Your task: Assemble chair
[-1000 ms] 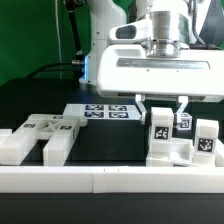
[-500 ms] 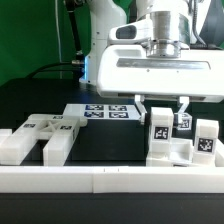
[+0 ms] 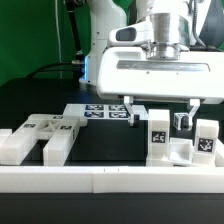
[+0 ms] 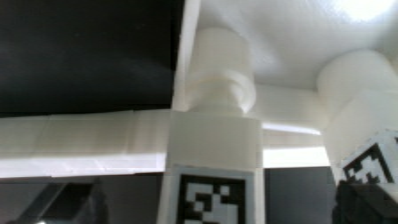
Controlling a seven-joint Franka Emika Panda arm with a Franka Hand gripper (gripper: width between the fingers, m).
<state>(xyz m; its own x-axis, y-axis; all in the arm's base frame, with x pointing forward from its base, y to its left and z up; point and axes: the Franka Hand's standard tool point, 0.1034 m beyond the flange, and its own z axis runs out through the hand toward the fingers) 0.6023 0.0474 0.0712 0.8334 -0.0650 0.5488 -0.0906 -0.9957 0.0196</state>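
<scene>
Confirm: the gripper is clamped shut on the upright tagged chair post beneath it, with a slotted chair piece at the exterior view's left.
Not shut: the exterior view shows the gripper open, fingers apart, clear of the upright tagged chair post. The rest stands.

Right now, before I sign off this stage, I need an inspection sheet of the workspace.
Surface: black table, white rail along the front.
Job's things: slotted piece at the exterior view's left; upright tagged blocks at its right.
Clutter: marker board, nothing else seen.
Grippers: claw open, its fingers either side of the left upright block.
Cables: black cable behind.
Surroundings: green backdrop.
</scene>
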